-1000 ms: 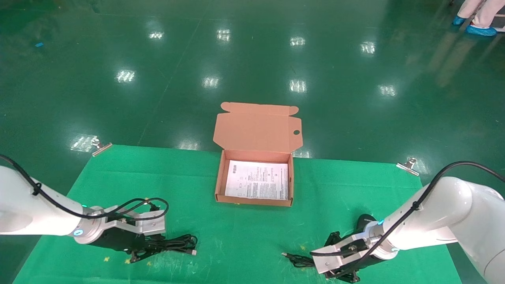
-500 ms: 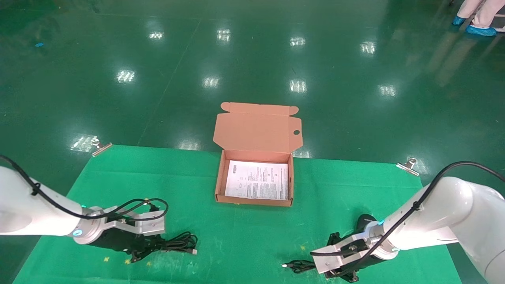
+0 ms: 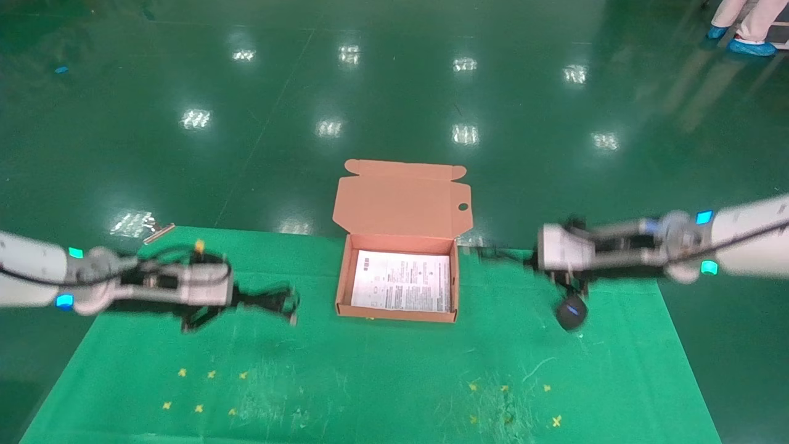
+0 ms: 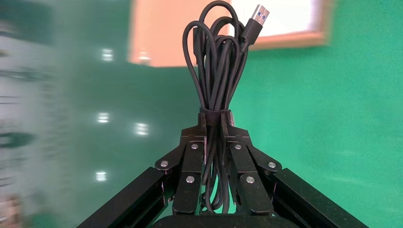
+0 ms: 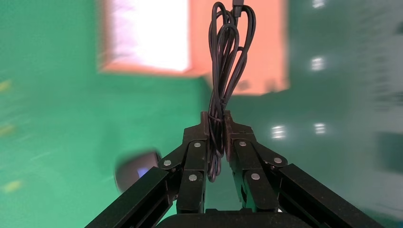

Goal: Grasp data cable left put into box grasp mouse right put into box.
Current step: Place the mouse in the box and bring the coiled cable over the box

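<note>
Now you can see both arms have come up off the green cloth (image 3: 370, 370) since half a second ago, when they sat low at its near edge. Your left gripper (image 3: 246, 302) hangs left of the box (image 3: 397, 316), clamped on the data cable (image 4: 216, 71) at its tie, the silvery plug (image 4: 260, 13) pointing toward the box. Your right gripper (image 3: 570, 280) hangs right of the box, its fingers (image 5: 204, 142) pinched on the mouse's cord (image 5: 225, 66); the mouse (image 3: 571, 311) dangles below it, apparently clear of the cloth, though motion blur makes that hard to judge.

Between each gripper and the box wall lies open cloth. The lid flap (image 3: 404, 200) stands back over the far edge of the cloth, leaving the top open. Inside the box lies only the white printed sheet (image 3: 402, 281).
</note>
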`<state>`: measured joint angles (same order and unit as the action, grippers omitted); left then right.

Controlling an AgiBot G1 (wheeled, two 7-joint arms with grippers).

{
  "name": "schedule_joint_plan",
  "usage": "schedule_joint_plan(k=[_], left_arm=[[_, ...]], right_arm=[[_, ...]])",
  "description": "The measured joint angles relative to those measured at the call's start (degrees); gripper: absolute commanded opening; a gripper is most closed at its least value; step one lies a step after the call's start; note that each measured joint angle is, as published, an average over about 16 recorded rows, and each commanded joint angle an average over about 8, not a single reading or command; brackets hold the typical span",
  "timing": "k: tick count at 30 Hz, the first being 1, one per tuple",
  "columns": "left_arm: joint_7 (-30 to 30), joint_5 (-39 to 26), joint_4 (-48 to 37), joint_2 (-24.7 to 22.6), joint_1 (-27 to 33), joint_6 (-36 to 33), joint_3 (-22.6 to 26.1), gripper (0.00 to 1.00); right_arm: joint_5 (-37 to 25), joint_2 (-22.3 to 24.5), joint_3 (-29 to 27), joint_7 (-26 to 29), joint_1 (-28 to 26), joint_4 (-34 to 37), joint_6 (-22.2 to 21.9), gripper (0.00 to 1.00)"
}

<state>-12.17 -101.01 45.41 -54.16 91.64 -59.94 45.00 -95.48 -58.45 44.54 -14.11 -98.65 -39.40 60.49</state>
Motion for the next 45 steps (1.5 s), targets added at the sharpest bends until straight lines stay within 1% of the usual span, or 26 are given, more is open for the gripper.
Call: schedule_joint_plan(k=[3,7,13,19,27,37,45], left_arm=[[2.29,-1.36,3.51,-0.25,0.93,2.25,-0.28,0.0],[4.91,-3.25,6.18,-1.3,2.18,4.92,-0.51,0.0],[7.84,-6.08,7.46,-3.27,4.09,8.41,-0.7,0.0],[9.67,-8.12,7.46,-4.6,5.54,10.98,-0.91,0.0],[10.55,-9.42,7.72,-4.9,6.01,12.56,-1.01,0.0],[11.94,-11.48,8.48,-3.63,4.59,12.22,-0.18,0.0],[14.74,-14.12,10.03,-1.56,3.05,11.01,0.67,0.0]], right_arm=[[0.96,-2.17,-1.05,-0.24,-2.12,0.17,-1.78,0.0],[2.32,-5.97,-2.16,-1.76,-4.76,2.18,-3.71,0.0],[4.19,-11.6,-3.51,-5.94,-8.19,7.44,-6.33,0.0],[5.73,-15.32,-4.64,-10.13,-10.52,12.45,-8.16,0.0],[6.82,-17.04,-5.39,-13.18,-11.45,15.82,-9.14,0.0],[6.79,-17.66,-4.99,-13.84,-10.48,16.6,-9.41,0.0],[7.0,-18.55,-4.11,-14.22,-8.75,16.96,-10.06,0.0]])
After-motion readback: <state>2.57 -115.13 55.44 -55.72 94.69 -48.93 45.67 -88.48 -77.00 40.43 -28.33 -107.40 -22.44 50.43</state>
